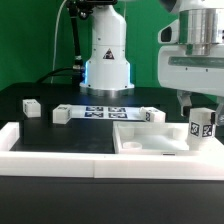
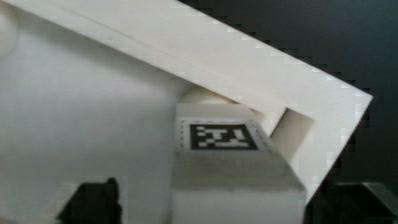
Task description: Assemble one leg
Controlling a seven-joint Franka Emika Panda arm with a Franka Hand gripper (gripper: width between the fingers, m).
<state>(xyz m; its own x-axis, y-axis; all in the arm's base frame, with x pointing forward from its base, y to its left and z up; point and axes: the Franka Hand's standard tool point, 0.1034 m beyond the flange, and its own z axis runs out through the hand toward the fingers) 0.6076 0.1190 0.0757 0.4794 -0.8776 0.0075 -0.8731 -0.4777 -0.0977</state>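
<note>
The leg, a small white block with black-and-white tags, stands upright at the corner of the large flat white panel on the exterior view's right. My gripper hangs directly over it, jaws apart on either side of the leg. In the wrist view the leg shows its tag and sits against the panel's raised rim. My gripper straddles the leg. One dark finger stands clear of the leg and the other is close beside it.
Three more small white blocks lie on the black table. The marker board lies in front of the robot base. A white raised border runs along the front.
</note>
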